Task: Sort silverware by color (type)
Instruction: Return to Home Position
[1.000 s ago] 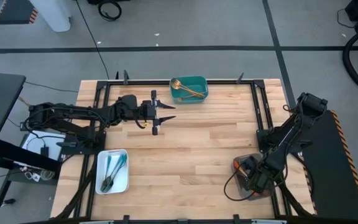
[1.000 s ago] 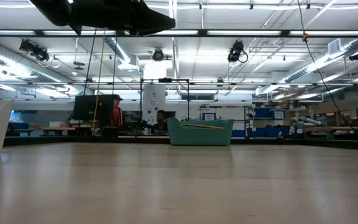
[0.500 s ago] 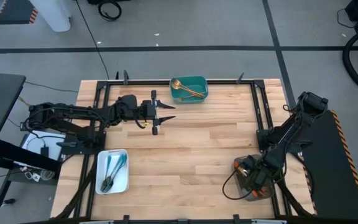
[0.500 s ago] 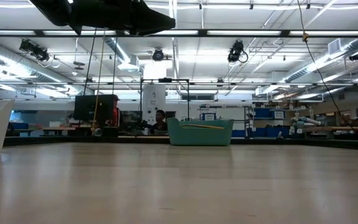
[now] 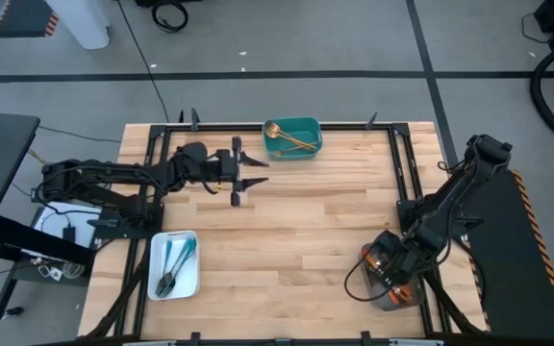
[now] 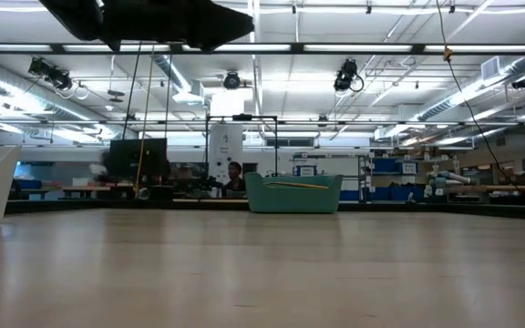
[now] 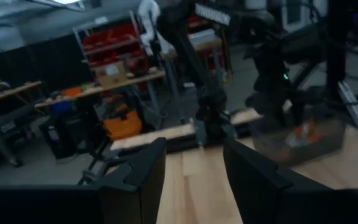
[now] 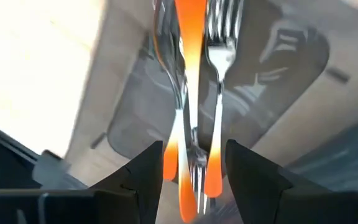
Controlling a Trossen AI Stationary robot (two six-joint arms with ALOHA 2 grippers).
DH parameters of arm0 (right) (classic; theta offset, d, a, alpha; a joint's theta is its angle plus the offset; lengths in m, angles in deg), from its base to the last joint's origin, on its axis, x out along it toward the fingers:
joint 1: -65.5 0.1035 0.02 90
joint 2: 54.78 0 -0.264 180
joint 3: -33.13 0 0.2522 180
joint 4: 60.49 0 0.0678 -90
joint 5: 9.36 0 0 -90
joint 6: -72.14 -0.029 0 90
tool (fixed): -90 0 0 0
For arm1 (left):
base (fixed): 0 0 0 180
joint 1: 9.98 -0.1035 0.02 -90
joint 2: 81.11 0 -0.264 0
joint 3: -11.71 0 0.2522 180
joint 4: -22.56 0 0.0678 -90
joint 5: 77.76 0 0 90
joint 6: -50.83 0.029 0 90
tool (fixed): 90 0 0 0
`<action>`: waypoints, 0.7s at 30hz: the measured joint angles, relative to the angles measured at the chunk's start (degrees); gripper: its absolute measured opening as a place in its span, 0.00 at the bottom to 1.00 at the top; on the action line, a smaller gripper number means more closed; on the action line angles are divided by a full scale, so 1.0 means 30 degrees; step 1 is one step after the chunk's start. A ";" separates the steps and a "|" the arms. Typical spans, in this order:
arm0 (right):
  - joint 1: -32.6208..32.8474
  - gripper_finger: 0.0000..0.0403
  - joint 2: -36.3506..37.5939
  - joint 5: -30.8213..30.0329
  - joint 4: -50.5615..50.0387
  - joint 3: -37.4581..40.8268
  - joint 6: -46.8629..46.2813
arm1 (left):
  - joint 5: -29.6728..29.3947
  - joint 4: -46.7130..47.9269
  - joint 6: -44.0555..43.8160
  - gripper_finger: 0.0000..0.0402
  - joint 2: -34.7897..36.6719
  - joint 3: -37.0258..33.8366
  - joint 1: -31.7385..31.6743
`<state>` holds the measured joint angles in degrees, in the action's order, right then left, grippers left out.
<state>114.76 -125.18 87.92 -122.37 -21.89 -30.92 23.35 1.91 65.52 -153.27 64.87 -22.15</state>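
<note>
- High view: your left gripper (image 5: 243,177) hangs over the table's (image 5: 306,231) far-left part, fingers spread, empty. Right gripper (image 5: 393,272) is over the grey bin (image 5: 385,302), covering what's inside. Gold silverware (image 5: 287,140) in teal tray (image 5: 308,128), blue-handled silverware (image 5: 173,261) in white tray (image 5: 187,288).
- Low view: tray walls hide most pieces.
- Left wrist view: bin seen far off w/ orange specks, blurred.
- Right wrist view: orange-handled silverware (image 8: 191,93) lies in the bin. Right gripper's fingers apart, prob. nothing pinched; blur.
</note>
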 joint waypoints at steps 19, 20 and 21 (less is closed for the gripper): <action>-0.0007 0.41 0.6269 -0.8944 -0.2304 -0.0007 0.4327 | -0.1342 0.2049 -0.2159 0.41 0.2150 -0.1336 -0.0520; -0.0007 0.41 0.6542 -0.9641 -0.2301 -0.0007 0.4702 | -0.1470 0.1916 -0.2201 0.40 0.2534 -0.1711 -0.0473; -0.0007 0.40 0.6810 -1.0287 -0.2326 -0.0007 0.5021 | -0.1752 0.1829 -0.2214 0.39 0.2878 -0.2056 -0.0478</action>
<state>114.74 -104.75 57.06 -129.35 -21.91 -15.85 18.09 7.40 58.88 -144.63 58.71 -23.58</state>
